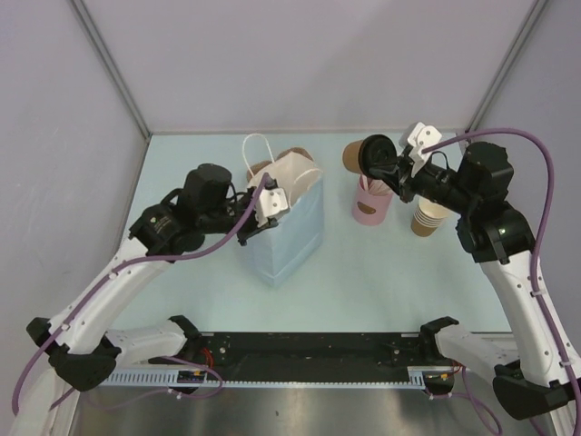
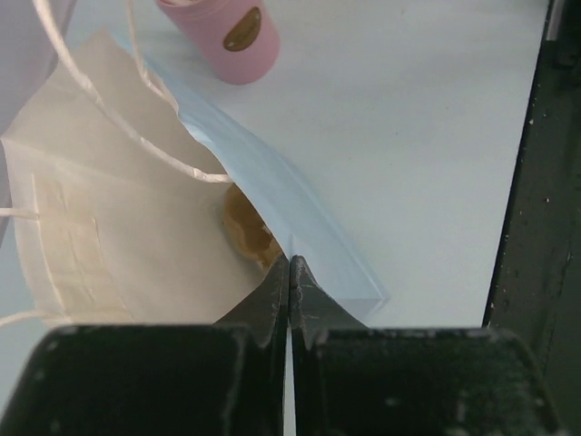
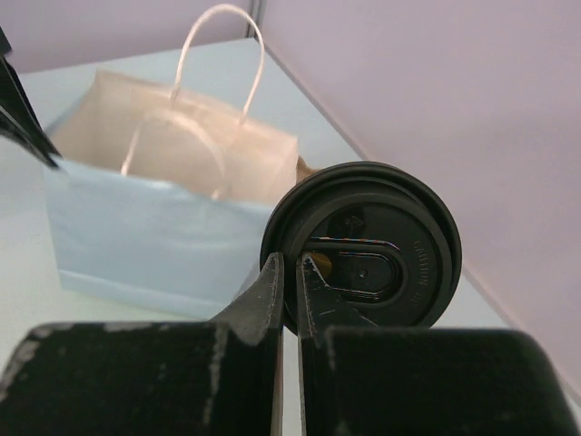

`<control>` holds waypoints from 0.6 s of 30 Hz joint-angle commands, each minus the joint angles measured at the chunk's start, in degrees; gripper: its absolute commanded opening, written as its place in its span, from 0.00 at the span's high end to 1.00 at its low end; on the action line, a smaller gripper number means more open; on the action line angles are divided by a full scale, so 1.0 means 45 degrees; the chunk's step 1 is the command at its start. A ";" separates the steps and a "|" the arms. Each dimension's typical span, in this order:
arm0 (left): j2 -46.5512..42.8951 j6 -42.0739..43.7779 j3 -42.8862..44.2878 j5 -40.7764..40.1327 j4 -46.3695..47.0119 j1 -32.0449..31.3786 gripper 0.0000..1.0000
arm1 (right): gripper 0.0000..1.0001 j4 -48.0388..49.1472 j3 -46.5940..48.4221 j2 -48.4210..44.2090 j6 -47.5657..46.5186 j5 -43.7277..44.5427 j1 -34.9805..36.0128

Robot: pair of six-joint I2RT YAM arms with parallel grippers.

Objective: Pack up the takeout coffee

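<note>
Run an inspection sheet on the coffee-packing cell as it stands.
Surface: pale blue table, no spills seen.
Job's things: tan cup with black lid on, held sideways off the table; blue paper bag upright, mouth open.
Clutter: pink cup; stack of tan cups beside it.
Grippers: left claw shut on the bag's rim; right claw shut on the lid's rim.
Cables: purple cables, one along each arm, the right one looping wide.
Surroundings: plain grey walls on three sides; black strip and metal rail along the front; brown cup carrier behind the bag.
</note>
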 commanded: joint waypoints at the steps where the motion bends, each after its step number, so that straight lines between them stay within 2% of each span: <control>1: 0.0193 0.0345 -0.0316 -0.0493 0.0689 -0.1067 1.00 | 1.00 0.0989 0.0631 -0.0013 0.0946 0.0055 -0.0015; 5: 0.0174 0.0462 -0.0257 -0.0182 0.0435 -0.1383 1.00 | 1.00 0.1087 0.1217 0.0279 0.1394 0.0095 -0.0015; 15: -0.0314 0.0638 -0.0903 0.0287 0.0435 -0.1559 0.99 | 1.00 0.0347 0.3482 0.1939 0.2782 -0.1544 -0.0034; 17: -0.0412 0.0638 -0.0689 0.0346 0.0260 -0.1539 0.93 | 1.00 0.0306 0.3697 0.2271 0.3055 -0.1779 -0.0015; 18: -0.0432 0.0657 -0.0629 0.0404 0.0220 -0.1558 0.77 | 1.00 0.0306 0.3834 0.2350 0.3153 -0.1993 -0.0015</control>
